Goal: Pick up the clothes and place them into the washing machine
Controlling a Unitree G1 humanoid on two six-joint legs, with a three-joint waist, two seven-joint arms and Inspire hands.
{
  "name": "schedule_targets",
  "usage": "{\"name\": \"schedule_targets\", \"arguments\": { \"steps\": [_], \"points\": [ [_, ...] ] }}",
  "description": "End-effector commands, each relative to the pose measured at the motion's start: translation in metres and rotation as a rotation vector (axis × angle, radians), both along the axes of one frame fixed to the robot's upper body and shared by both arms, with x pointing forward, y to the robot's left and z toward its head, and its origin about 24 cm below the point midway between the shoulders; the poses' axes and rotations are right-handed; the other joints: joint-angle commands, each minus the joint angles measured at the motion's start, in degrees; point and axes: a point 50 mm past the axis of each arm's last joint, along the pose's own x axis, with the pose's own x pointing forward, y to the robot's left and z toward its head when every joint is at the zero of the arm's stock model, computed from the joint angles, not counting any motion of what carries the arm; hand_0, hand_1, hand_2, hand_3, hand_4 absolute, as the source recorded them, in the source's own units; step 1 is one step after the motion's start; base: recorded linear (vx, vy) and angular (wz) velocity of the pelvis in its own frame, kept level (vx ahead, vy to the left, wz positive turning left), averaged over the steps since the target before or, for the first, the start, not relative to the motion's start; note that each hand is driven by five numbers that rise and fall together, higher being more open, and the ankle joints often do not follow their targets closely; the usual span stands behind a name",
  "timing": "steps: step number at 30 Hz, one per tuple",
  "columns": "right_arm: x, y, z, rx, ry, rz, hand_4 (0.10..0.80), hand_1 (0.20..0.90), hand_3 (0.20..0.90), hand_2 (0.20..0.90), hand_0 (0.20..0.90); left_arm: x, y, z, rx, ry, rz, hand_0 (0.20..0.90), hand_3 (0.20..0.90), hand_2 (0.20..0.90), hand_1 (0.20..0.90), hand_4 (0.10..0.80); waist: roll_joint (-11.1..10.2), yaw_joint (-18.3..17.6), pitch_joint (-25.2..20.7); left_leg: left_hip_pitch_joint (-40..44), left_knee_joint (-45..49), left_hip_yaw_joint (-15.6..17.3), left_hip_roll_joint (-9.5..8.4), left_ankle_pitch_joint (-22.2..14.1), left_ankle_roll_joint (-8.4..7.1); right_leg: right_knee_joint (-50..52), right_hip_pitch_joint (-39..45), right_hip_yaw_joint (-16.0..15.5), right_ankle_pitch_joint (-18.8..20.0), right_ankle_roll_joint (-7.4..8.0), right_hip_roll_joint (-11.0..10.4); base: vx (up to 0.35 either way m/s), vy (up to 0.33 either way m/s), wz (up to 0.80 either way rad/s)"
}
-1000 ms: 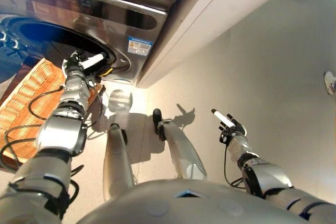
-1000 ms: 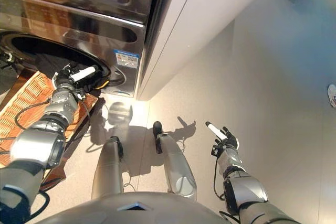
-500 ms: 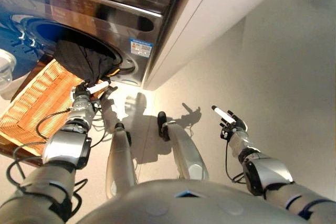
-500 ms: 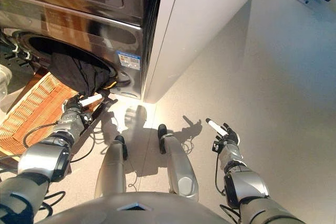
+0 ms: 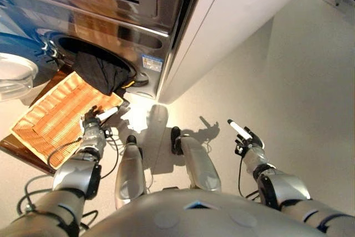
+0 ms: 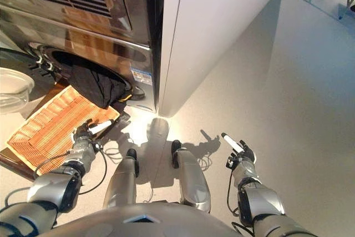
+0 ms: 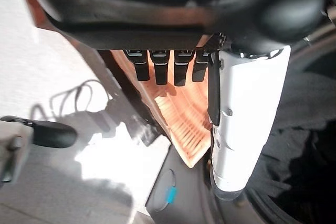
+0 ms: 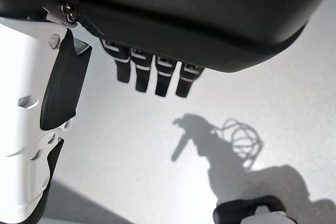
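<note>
Hanging out of the washer's (image 5: 111,20) round opening (image 5: 83,48): a dark cloth (image 5: 102,73), bunched, one end inside the drum, the other draped over the lower rim. Its bottom tip reaches down toward the basket's far corner; whether it touches the weave, cannot tell.

Basket (image 5: 52,117): flat, orange wicker, on the floor in front of the washer. It sits on a dark board whose edge shows along its near side. Nothing visible inside it.

Washer door (image 5: 14,76): swung open, clear glass bowl showing at the left edge of the head views.

Left robot hand (image 5: 93,127): released, fingers straight, white-covered thumb pointing toward the washer. It hangs at the basket's near right corner, holding nothing. Left wrist view confirms: fingers (image 7: 160,72) extended over the wicker, dark cloth off to one side past the thumb.

Right robot hand (image 6: 239,154): also released and empty, thumb out, low over bare floor (image 5: 288,92), well apart from washer and basket. Right wrist view shows only floor past its fingers.

White cabinet side (image 5: 238,9) stands just beside the washer.
</note>
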Motion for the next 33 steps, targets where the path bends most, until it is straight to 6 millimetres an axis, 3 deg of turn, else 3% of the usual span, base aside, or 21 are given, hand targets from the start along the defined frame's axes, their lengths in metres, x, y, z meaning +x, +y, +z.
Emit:
{"name": "schedule_targets", "arguments": {
  "steps": [1,5,8,9,14,15,17,23,26,33],
  "points": [
    [-0.024,-0.037,0.005,-0.107,0.02,-0.115,0.8,0.9,0.9,0.9,0.9,-0.003,0.0,-0.001,0.009,-0.023,-0.001,0.9,0.9,0.9,0.9,0.8,0.5,-0.1,-2.8,-0.8,-2.0,1.0,-3.27,4.0,1.31,-12.5,5.9,2.2,5.3,1.13,0.8,0.107,0.01,0.21],
    [-0.05,-0.04,-0.003,-0.084,0.078,-0.141,0.8,0.9,0.9,0.9,0.9,-0.027,-0.003,-0.016,-0.176,-0.077,0.164,0.9,0.9,0.9,0.9,0.8,1.2,0.6,-4.4,6.7,-10.4,0.3,-3.55,6.6,0.96,-17.1,12.2,1.6,6.0,1.92,-0.1,0.139,0.015,0.13],
    [-0.056,-0.039,-0.004,-0.079,0.093,-0.146,0.8,0.9,0.9,0.9,0.9,-0.033,-0.004,-0.019,-0.203,-0.075,0.193,0.9,0.9,0.9,0.9,0.8,1.4,0.7,-4.9,8.6,-12.4,0.2,-3.65,7.2,0.93,-18.2,13.7,1.3,6.2,2.1,-0.2,0.11,0.007,0.18],
    [-0.071,-0.038,-0.009,-0.065,0.138,-0.151,0.8,0.9,0.9,0.9,0.9,-0.046,-0.009,-0.027,-0.244,-0.06,0.228,0.9,0.9,0.9,0.9,0.8,2.0,1.1,-6.3,12.2,-16.8,0.0,-3.77,8.7,0.88,-20.6,16.3,1.1,6.8,2.63,-0.4,0.2,0.01,0.15],
    [-0.092,-0.03,-0.017,-0.033,0.208,-0.119,0.8,0.9,0.9,0.9,0.9,-0.079,-0.023,-0.045,-0.278,0.052,0.181,0.9,0.9,0.9,0.9,0.8,3.4,1.5,-8.7,18.9,-23.3,-0.3,-3.22,10.6,0.89,-24.5,21.4,1.1,7.6,3.18,-0.9,0.132,0.006,0.09],
    [-0.102,-0.025,-0.021,-0.014,0.25,-0.08,0.8,0.9,0.9,0.9,0.9,-0.093,-0.029,-0.051,-0.3,0.091,0.163,0.9,0.9,0.9,0.9,0.8,4.0,1.9,-9.6,20.7,-25.3,-0.8,-3.14,11.5,0.99,-25.8,23.0,1.2,8.1,3.38,-1.3,0.069,0.007,0.02],
    [-0.106,-0.022,-0.023,-0.002,0.258,-0.071,0.8,0.9,0.9,0.9,0.9,-0.099,-0.032,-0.053,-0.313,0.107,0.154,0.9,0.9,0.9,0.9,0.8,4.3,1.9,-10.0,21.5,-26.2,-0.7,-2.92,11.8,0.99,-26.3,23.7,1.1,8.2,3.43,-1.4,0.055,0.012,0.02],
    [-0.118,-0.015,-0.026,0.034,0.278,-0.05,0.8,0.9,0.9,0.9,0.9,-0.143,-0.04,-0.066,-0.346,0.224,0.159,0.9,0.9,0.9,0.9,0.8,6.0,3.0,-12.4,25.4,-32.0,-2.1,-2.53,14.7,0.95,-30.8,28.0,0.3,9.9,4.36,-3.1,0.024,0.028,0.15],
    [-0.117,-0.013,-0.027,0.04,0.264,-0.033,0.8,0.9,0.9,0.9,0.9,-0.152,-0.038,-0.067,-0.345,0.243,0.166,0.9,0.9,0.9,0.9,0.8,6.4,3.3,-12.9,25.9,-32.7,-2.3,-2.66,15.4,0.9,-31.8,29.0,0.0,10.3,4.68,-3.6,-0.013,0.024,0.06],
    [-0.124,-0.009,-0.029,0.049,0.29,-0.018,0.8,0.9,0.9,0.9,0.9,-0.148,-0.038,-0.066,-0.38,0.191,0.217,0.9,0.9,0.9,0.9,0.8,6.4,3.6,-13.6,25.6,-32.8,-3.4,-3.03,15.9,0.36,-32.3,30.0,-1.0,10.2,4.92,-4.1,-0.02,0.003,0.04]
  ]
}}
